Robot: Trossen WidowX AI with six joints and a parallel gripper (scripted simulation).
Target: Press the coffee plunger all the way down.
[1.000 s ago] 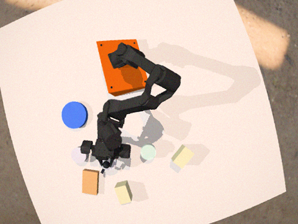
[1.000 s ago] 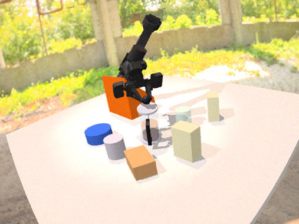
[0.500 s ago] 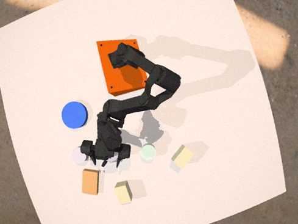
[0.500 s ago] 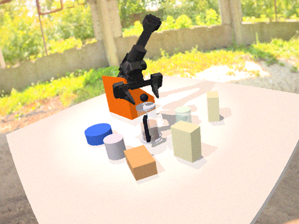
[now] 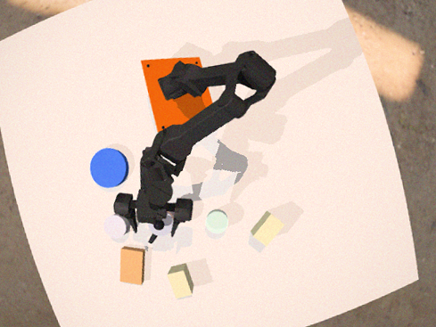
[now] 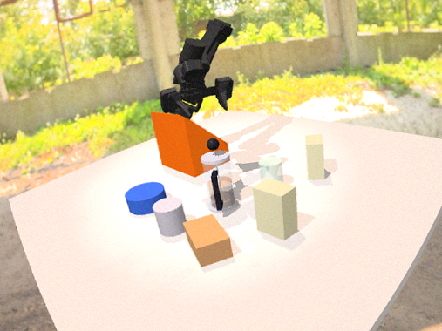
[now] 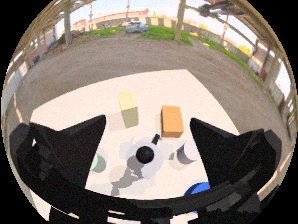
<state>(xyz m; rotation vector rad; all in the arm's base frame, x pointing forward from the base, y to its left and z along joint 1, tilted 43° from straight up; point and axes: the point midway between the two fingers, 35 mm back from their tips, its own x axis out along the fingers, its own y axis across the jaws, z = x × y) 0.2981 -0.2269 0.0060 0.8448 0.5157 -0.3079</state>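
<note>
From the top view the black arm [image 5: 199, 120] covers most of the clear glass coffee press [image 5: 161, 226]. Wrist view's super blurry; the blue flat cylinder [image 7: 197, 189] barely peeks out behind the gripper body.

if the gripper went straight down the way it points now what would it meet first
Most likely the black plunger knob of the coffee press: it sits centred between the open gripper fingers, well below them.
</note>
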